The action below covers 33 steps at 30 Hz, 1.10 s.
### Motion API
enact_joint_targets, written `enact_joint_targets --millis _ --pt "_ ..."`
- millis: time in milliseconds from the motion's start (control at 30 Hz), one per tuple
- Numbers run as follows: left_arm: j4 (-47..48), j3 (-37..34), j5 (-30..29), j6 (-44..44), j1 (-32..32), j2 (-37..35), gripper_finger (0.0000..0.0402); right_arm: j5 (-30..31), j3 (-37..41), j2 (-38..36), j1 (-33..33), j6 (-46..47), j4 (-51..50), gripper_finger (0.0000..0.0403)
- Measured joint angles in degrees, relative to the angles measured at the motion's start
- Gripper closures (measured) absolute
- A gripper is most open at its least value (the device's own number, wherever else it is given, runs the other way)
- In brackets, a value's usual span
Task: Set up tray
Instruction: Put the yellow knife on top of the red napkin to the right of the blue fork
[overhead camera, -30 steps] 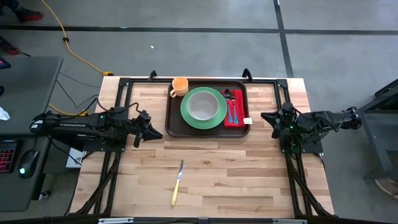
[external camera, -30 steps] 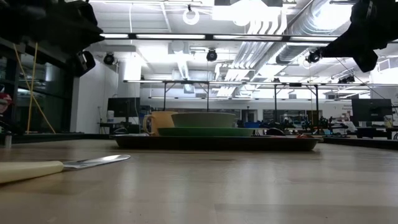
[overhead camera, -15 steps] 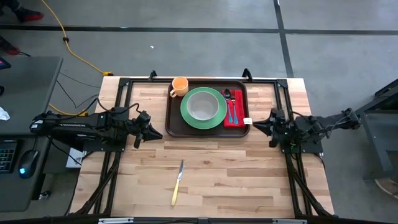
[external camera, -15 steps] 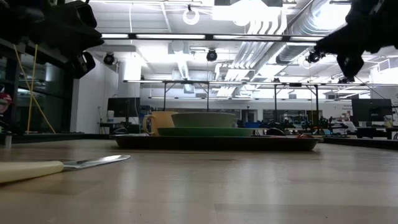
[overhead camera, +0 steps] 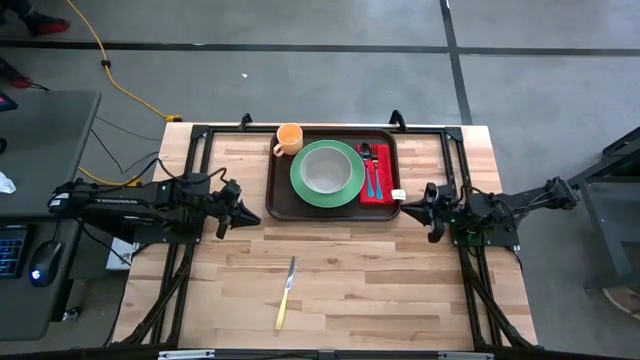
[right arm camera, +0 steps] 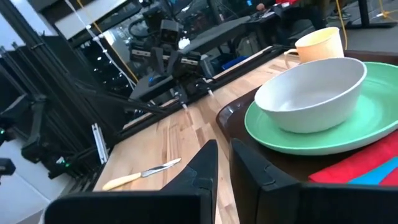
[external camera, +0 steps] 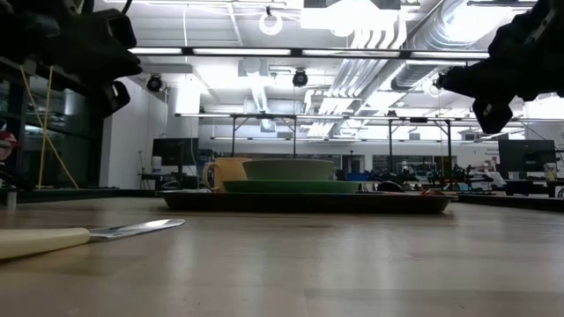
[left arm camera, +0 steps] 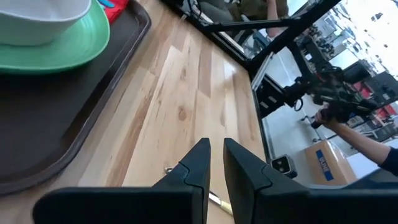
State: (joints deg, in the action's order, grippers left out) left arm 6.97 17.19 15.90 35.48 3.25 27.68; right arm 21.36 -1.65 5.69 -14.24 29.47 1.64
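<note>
Brown tray (overhead camera: 279, 196), far rim mostly hidden behind plate (overhead camera: 327, 173) and cup (overhead camera: 289, 138).

knife (external camera: 53, 239) — handle cut off, low view | tray (left arm camera: 43, 134) — partly out of frame

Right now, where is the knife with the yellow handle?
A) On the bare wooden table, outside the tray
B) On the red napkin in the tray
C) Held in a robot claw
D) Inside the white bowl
A: the knife lies alone on the table, well clear of the tray.
</note>
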Motion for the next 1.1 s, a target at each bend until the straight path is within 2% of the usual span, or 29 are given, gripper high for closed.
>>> enact_joint_targets --millis 267,533,900,1100 --pt "0.5 0.0 -1.6 6.4 -6.2 2.5 0.0325 0.2 0.3 -0.1 0.0 -0.3 0.5 0.0377" --pt "-0.2 0.0 -7.9 14.4 -15.4 8.4 0.0325 0.1 0.3 -0.1 0.0 -0.6 0.4 0.0377" --pt "-10.5 0.0 -15.1 24.7 -25.9 17.2 0.0325 -0.9 0.3 -0.1 0.0 -1.0 0.2 0.0371" --pt "-14.4 0.0 -17.3 34.0 -30.3 22.2 0.0325 -3.2 0.3 -0.1 0.0 -1.0 0.0 0.0370"
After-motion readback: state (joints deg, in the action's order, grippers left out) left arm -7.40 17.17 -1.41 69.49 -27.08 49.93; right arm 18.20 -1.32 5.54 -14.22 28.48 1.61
